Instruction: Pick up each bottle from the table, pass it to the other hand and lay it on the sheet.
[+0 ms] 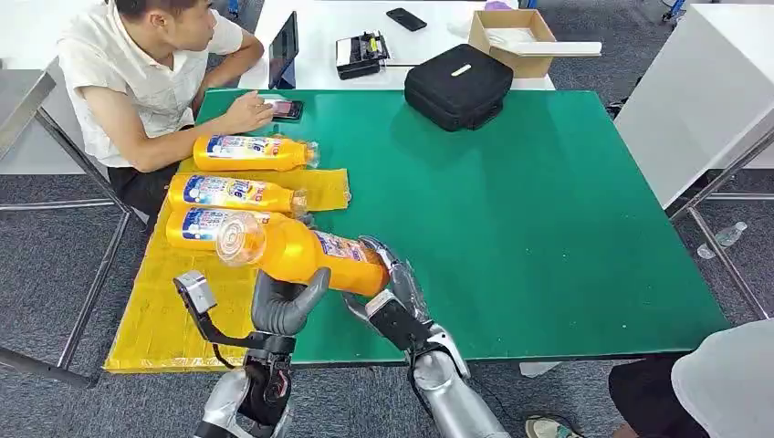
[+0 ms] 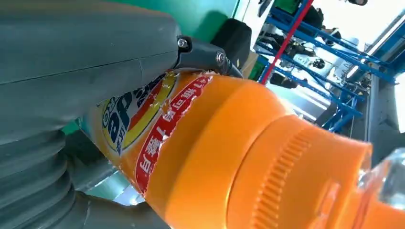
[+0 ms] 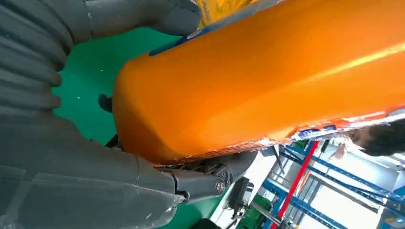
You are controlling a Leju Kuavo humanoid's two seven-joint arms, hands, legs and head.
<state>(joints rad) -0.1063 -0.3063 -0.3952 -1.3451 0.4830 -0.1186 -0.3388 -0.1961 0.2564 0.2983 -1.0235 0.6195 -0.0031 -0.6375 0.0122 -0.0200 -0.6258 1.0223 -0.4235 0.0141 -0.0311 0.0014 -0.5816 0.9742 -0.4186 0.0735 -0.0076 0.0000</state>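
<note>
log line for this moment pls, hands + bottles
stage: handover | right hand: grips orange bottle at base | left hand: under its middle | sheet: three bottles lying | person seated at table corner

An office-like test lab: grey carpet (image 1: 566,383), white desks (image 1: 338,23) with a tablet (image 1: 284,50), blue metal racks (image 2: 334,71) behind.

Bright, even overhead light fills the head view, which is sharp throughout. The black zipped case (image 1: 458,85) casts only a soft, short shadow on the green table top (image 1: 548,219). In both wrist views the close orange plastic bottle (image 2: 248,157) is slightly soft, with a pale glare streak; the far background is overexposed white.
</note>
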